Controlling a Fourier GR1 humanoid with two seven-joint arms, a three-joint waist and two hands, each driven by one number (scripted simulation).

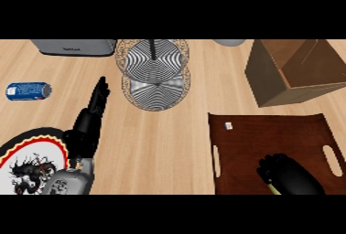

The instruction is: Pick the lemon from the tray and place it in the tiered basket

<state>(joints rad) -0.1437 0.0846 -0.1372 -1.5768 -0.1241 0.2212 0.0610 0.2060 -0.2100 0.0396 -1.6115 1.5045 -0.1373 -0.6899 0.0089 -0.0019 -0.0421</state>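
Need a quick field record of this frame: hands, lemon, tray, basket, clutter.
left hand: open, fingers straight, resting at the view's left, between plate and tiered basket
right hand: curled, over the lower right part of the tray
lemon: mostly hidden under right hand; a yellow sliver shows at the hand's lower edge
tray: dark brown, right front; small white item near its upper left corner
tiered basket: top centre, no lemon in it
other: blue can, cardboard box, toaster

Basket sits far centre, box to its right, appliance far left. Tray lies near right, before the box, lemon on it under the right hand. Can left, plate near left.
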